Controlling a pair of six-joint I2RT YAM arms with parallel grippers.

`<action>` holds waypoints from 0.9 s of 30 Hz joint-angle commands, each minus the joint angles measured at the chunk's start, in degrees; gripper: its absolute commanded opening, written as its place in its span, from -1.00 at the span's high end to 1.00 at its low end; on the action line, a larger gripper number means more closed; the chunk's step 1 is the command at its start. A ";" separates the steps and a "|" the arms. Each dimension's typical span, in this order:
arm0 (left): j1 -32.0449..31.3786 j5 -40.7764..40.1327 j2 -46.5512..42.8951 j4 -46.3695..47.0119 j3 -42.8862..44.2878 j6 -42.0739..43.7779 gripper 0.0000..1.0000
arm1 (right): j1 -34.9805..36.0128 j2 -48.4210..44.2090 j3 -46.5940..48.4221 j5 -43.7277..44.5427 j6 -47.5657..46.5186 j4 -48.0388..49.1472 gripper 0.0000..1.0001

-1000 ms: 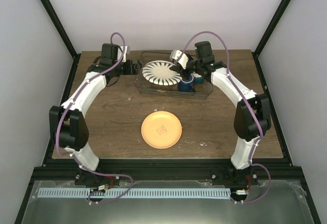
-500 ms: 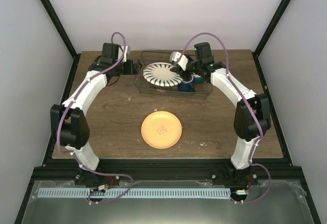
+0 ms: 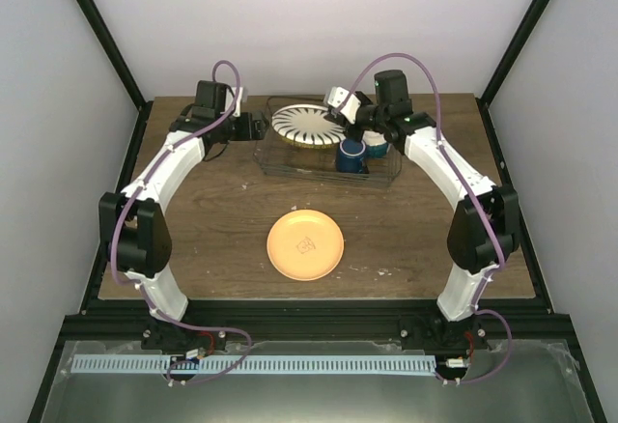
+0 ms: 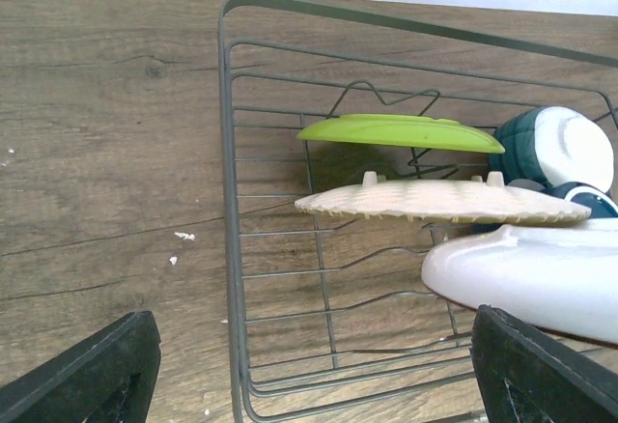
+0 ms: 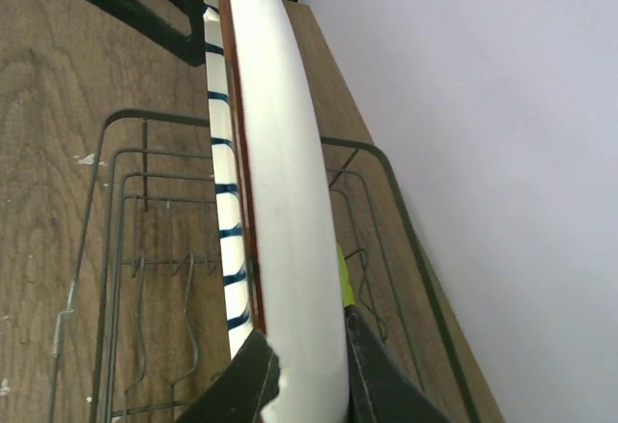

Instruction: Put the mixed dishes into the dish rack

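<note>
Right end effector [image 3: 344, 126] clamped tight on the right rim of the striped plate [image 3: 304, 126]. In the right wrist view the fingers pinch both faces [image 5: 309, 389]. Plate is up on edge and tilted, with the striped face toward the near edge of the counter and upward, and the plain white back [image 4: 521, 268] away. Its long axis runs along the length of the dish rack [image 3: 290, 167]. It's over the rack's left-middle part, toward the far long side. Can't tell if it touches the wires.

Behind it, a lime-green plate [image 4: 401, 131] stands on edge by the far side, parallel to the rack's length. Between the two is a cream ribbed piece [image 4: 430, 201], also edge-on; can't tell what it is. Dark blue mug [image 3: 351, 157] in the rack's right part, small white bowl [image 4: 579, 148] just beside it.

Left end effector [image 3: 249, 126] spread wide and holding nothing, at the rack's left short end. Rack sits along the counter's [image 3: 193, 211] far edge.

Orange-yellow plate [image 3: 305, 244] lies flat near the middle of the counter, well apart from the rack.
</note>
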 commanded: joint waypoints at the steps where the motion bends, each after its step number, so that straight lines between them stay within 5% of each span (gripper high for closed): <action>1: 0.31 0.23 0.99 -0.04 2.17 0.56 -0.79 | 0.18 -3.67 1.14 -0.81 -1.22 7.96 0.99; 27: 0.33 -0.37 2.05 -1.46 2.93 1.18 -0.79 | 3.75 -0.12 -4.82 4.10 -3.61 12.12 0.99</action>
